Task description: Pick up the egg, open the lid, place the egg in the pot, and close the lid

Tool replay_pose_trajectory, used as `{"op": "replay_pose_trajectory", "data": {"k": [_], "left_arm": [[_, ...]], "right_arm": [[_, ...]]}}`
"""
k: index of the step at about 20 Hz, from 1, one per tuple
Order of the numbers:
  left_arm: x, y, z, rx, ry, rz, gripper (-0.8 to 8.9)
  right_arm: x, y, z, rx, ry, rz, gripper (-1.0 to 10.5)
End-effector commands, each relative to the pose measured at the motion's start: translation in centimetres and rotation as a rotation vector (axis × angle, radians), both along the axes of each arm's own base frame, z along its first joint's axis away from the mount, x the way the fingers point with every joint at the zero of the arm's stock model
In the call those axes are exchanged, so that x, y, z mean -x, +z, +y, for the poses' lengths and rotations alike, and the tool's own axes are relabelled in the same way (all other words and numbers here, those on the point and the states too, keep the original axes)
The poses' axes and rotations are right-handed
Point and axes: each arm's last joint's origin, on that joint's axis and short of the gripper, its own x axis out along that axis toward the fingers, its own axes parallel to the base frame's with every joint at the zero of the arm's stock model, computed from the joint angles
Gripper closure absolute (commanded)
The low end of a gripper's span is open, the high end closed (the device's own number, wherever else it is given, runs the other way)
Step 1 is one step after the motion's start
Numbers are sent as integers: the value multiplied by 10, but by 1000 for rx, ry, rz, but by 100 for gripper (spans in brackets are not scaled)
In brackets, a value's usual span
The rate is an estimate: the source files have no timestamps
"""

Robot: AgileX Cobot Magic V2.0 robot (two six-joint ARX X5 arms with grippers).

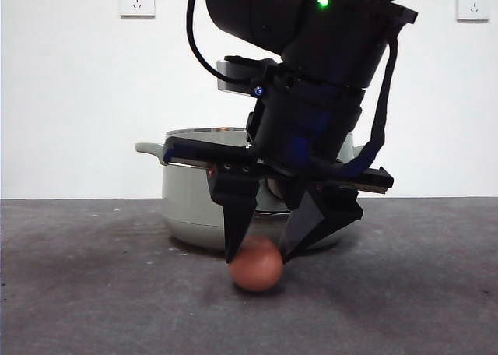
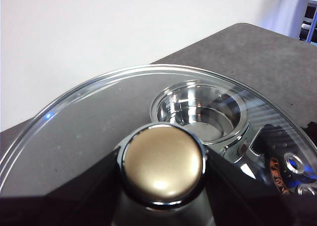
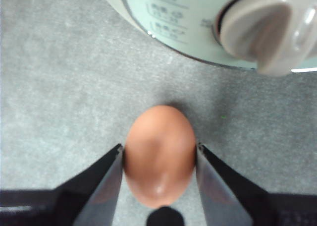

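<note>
In the front view, the right gripper (image 1: 257,254) is reaching down from above, its jaws straddling the egg (image 1: 256,265), which is lying on the dark table (image 1: 85,293) just before the pot (image 1: 187,199).

In the left wrist view, the left gripper (image 2: 162,196) is clasping the knob (image 2: 162,162) of the lid (image 2: 94,112); through the glass the open pot (image 2: 203,112) is showing.

In the right wrist view, the right gripper (image 3: 159,159) is pressing both jaws against the egg's (image 3: 159,154) sides, near the pot's dial (image 3: 262,30).
</note>
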Motion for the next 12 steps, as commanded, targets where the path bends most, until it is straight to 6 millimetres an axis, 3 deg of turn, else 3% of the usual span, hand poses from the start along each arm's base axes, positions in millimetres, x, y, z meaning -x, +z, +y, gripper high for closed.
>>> {"op": "replay_pose_trajectory", "data": {"k": [1, 6, 12], "left_arm": [[5, 7, 1, 22, 1, -60, 821], [5, 7, 1, 22, 1, -61, 821], [5, 7, 1, 23, 1, -64, 821]], "right_arm": [[4, -5, 1, 15, 15, 11, 958], [26, 25, 6, -92, 131, 1, 959], [64, 100, 0, -246, 312, -108, 959]]}}
